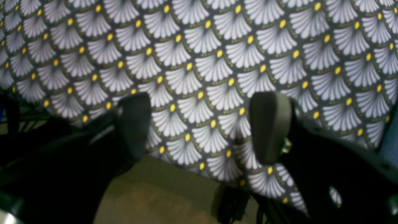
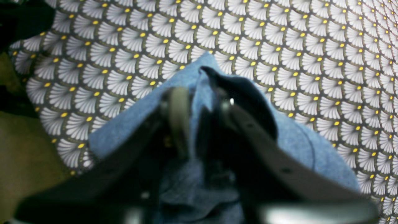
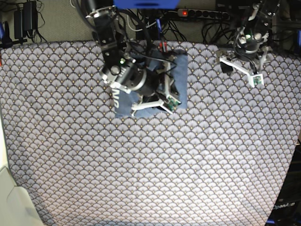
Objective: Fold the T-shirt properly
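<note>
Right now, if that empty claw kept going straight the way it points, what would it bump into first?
Most likely the scallop-patterned tablecloth: the left gripper stands open with only that cloth between and beyond its fingers. The T-shirt lies off to the side, though depth is hard to judge.

White block lettering shows on the T-shirt [image 3: 123,100] at its left edge, mostly covered by the arm; no full word can be read. Faint "OpenArm" marking stands on a dark surface [image 3: 285,207] off the tablecloth's [image 3: 150,165] lower right corner.
</note>
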Available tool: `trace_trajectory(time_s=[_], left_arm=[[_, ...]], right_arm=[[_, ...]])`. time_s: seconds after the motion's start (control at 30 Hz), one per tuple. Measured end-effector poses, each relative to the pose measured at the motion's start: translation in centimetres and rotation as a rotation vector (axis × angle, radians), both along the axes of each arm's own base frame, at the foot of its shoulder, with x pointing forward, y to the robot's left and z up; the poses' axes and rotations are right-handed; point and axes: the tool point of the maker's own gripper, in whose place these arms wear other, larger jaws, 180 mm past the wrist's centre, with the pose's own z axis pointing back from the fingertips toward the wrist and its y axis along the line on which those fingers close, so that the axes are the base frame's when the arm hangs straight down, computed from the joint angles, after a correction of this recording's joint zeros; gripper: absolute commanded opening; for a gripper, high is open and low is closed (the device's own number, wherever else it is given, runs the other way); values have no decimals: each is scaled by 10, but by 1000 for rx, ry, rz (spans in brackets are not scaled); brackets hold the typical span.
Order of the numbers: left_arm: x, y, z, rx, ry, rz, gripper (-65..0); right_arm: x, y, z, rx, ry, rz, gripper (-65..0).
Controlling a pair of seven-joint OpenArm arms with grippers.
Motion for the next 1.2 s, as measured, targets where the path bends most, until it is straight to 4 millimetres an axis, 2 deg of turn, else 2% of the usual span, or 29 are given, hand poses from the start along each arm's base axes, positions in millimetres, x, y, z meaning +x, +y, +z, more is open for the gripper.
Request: trace_trajectory(time_s=[0.07, 0.27, 0.37, 0.47, 0.6, 0.93, 1.13, 1.2], left_arm=[[0, 0, 0, 0, 0, 0, -164], [0, 0, 0, 0, 0, 1, -164], [2, 11, 4, 10, -9, 29, -164], [4, 19, 8, 30, -23, 48, -164], [2, 16, 5, 16, -10, 41, -164], [3, 17, 6, 18, -14, 43, -164], [5, 15, 8, 15, -23, 41, -164], [7, 14, 11, 15, -33, 38, -164]], right_arm=[[2, 0, 1, 2, -5, 1, -646], [0, 2, -14, -8, 34, 11, -650], [0, 3, -16, -11, 40, 12, -650], [4, 4, -13, -19, 30, 19, -650], [15, 8, -1, -2, -7, 23, -650], [23, 8, 5, -4, -23, 22, -650], [22, 29, 16, 160, 39, 50, -650], [20, 30, 9, 160, 62, 52, -650]])
